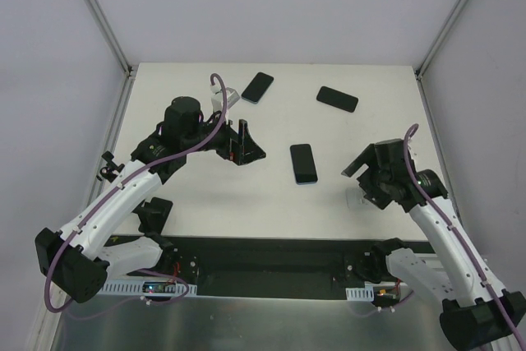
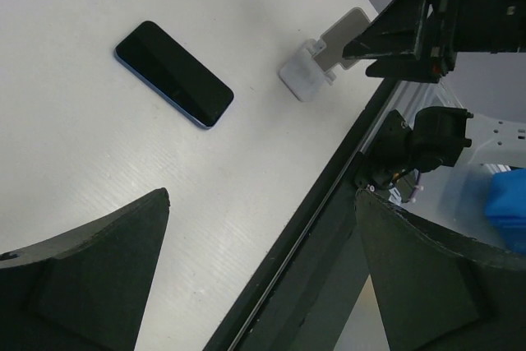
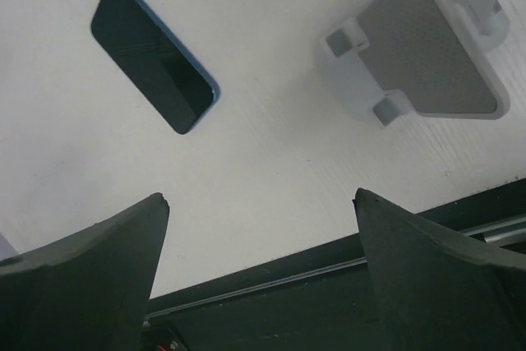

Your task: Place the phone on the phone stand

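Black blue-edged phone (image 3: 154, 56) and white phone stand with grey pad (image 3: 419, 55)
The phone lay flat, screen up, near the stand but not touching it.

The phone stand (image 3: 419, 47) is pale white plastic with a mid-grey pad on its plate. The phone (image 3: 154, 66) nearest the stand shows a glossy black screen (thin blue rim). The table (image 3: 271, 145) under the stand is plain white, unpatterned.
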Controlling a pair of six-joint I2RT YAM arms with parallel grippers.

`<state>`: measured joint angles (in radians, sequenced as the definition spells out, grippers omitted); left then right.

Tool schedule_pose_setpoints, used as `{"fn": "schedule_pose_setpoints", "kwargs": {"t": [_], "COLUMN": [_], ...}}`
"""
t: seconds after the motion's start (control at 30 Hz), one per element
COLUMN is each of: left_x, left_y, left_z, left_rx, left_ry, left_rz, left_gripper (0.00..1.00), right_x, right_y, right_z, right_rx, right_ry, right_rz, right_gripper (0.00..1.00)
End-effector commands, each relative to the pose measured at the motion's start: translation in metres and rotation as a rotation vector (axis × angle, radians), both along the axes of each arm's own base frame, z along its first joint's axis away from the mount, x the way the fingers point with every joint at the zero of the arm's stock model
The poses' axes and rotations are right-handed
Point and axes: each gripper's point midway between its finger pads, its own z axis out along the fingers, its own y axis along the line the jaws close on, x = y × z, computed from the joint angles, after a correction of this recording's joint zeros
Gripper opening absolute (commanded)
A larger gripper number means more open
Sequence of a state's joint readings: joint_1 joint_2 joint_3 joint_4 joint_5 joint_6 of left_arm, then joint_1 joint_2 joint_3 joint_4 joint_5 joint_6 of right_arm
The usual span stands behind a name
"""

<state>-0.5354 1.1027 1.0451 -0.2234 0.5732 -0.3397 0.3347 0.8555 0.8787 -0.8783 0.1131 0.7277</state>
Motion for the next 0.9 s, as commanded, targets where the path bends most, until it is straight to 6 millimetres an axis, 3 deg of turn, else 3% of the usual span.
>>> {"fn": "schedule_pose_setpoints", "kwargs": {"t": [0.0,0.1,0.23,0.3,0.6,0.73,0.87], "left_x": [-0.005,-0.005,-0.005,-0.005,-0.005,-0.006,-0.006], "left_y": [-0.003,-0.003,-0.003,-0.004,-0.006,-0.006,-0.007], "left_z": [0.03,0.029,0.029,0.029,0.026,0.026,0.026], "left_rx": [-0.065,-0.064,-0.065,-0.066,-0.07,-0.071,-0.074], "left_ry": [-0.048,-0.046,-0.051,-0.045,-0.025,-0.019,-0.015], "left_rz": [-0.028,-0.026,-0.028,-0.032,-0.045,-0.048,-0.051], "left_gripper": [0.94,0.94,0.94,0.94,0.94,0.94,0.94], "right_x": [0.002,0.011,0.023,0.021,-0.003,-0.013,-0.013], "right_y": [-0.01,-0.033,-0.046,-0.049,-0.086,-0.106,-0.111], "right_z": [-0.026,-0.036,-0.046,-0.052,-0.075,-0.065,-0.055], "right_rx": [-0.023,-0.164,-0.253,-0.265,-0.341,-0.428,-0.45], "right_ry": [0.064,0.039,0.013,0.046,0.148,0.13,0.109], "right_rz": [-0.135,-0.159,-0.174,-0.198,-0.303,-0.31,-0.251], "right_gripper": [0.95,0.84,0.48,0.43,0.44,0.47,0.55]}}
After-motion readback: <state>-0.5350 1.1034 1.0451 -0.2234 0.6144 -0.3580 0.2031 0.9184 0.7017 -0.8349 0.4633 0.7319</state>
